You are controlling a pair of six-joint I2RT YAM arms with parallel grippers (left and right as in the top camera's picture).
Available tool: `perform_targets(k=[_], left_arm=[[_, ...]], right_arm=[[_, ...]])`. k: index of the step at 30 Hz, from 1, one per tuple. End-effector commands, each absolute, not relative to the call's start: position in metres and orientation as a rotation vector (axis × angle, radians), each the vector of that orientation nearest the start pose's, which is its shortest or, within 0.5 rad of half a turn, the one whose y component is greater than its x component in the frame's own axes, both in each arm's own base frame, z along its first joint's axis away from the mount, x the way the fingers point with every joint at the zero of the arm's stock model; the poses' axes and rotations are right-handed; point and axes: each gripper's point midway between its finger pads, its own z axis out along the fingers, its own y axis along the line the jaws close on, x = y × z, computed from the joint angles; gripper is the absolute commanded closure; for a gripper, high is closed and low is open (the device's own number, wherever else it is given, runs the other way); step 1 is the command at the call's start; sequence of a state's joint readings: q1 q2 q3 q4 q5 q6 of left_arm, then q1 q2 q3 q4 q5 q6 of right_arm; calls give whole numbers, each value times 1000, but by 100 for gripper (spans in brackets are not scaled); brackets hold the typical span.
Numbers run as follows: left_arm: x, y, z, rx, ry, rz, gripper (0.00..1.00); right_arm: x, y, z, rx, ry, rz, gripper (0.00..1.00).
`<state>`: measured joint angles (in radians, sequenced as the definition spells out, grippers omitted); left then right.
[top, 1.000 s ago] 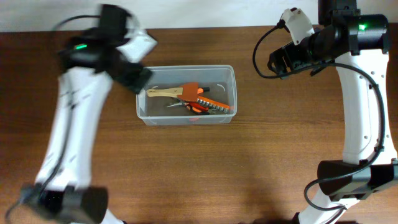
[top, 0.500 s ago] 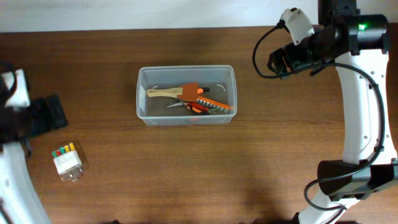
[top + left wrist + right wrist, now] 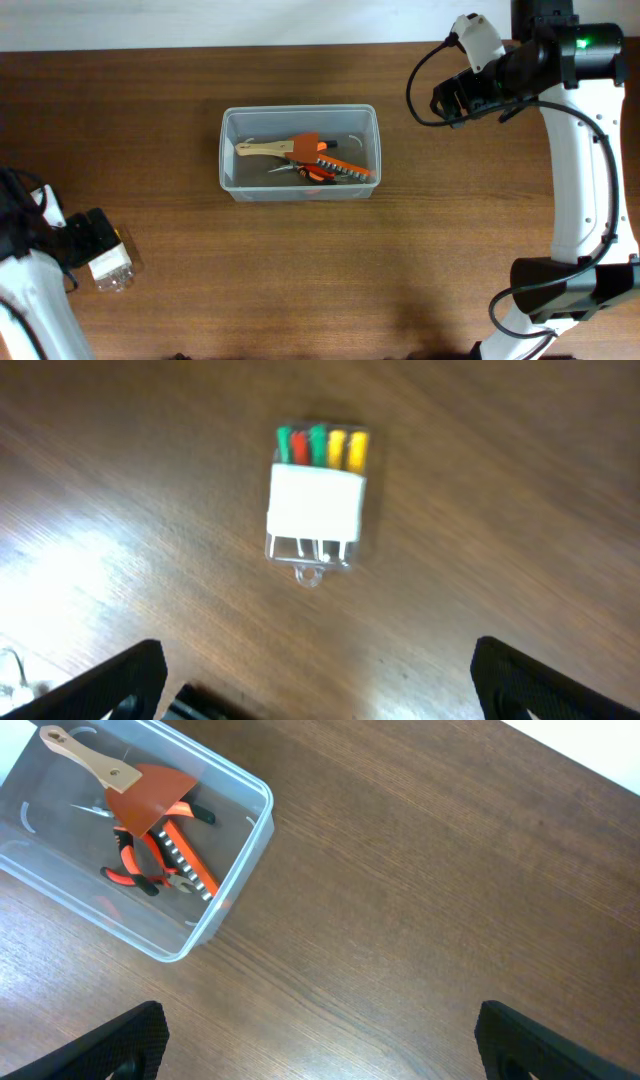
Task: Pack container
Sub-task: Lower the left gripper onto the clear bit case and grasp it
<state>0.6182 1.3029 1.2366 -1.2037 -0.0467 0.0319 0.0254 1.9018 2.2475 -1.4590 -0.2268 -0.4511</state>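
Note:
The container (image 3: pixel 229 150) is a clear plastic tub at the table's middle back. It holds a wooden-handled scraper (image 3: pixel 270 148), orange pliers (image 3: pixel 318 176) and an orange tool (image 3: pixel 345 166); it also shows in the right wrist view (image 3: pixel 245 840). A small clear case with coloured bits (image 3: pixel 112 268) lies at the left front, seen clearly in the left wrist view (image 3: pixel 316 495). My left gripper (image 3: pixel 318 685) is open and empty, held above the table just short of the case. My right gripper (image 3: pixel 320 1040) is open and empty, high above the table right of the container.
The brown wooden table (image 3: pixel 330 280) fills the view, with a white wall strip along its back edge (image 3: pixel 300 20). My right arm's column (image 3: pixel 580 200) stands at the right side.
My left arm swung from beside the container to the table's left front and now hovers over the small case. The right arm has not moved.

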Motion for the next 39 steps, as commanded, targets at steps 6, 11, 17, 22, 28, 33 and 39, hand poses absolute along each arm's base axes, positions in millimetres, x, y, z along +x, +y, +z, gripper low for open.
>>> perform_targets(k=[6,11,17,22,28,33,39], left_arm=[[232,192,108,-993,2867,90,1],[239,194,77,-984,2943,44,1],[246,196,58,-948,2973,4,1],[253,200,55,-896,2963,21,1],[259,205,53,-841,2950,58,1],[258,198,36,-797,2956,43,1],[260,184,21,-730,2981,68,1]], right_arm=[[423,46,284,-683,2557,161,1],[423,46,284,-684,2557,160,1],[423,46,284,-683,2557,161,1],[423,46,285,-683,2556,160,1],[423,46,285,-684,2556,160,1],[423,46,285,-683,2555,160,1],[424,47,285,-683,2552,159,1]])
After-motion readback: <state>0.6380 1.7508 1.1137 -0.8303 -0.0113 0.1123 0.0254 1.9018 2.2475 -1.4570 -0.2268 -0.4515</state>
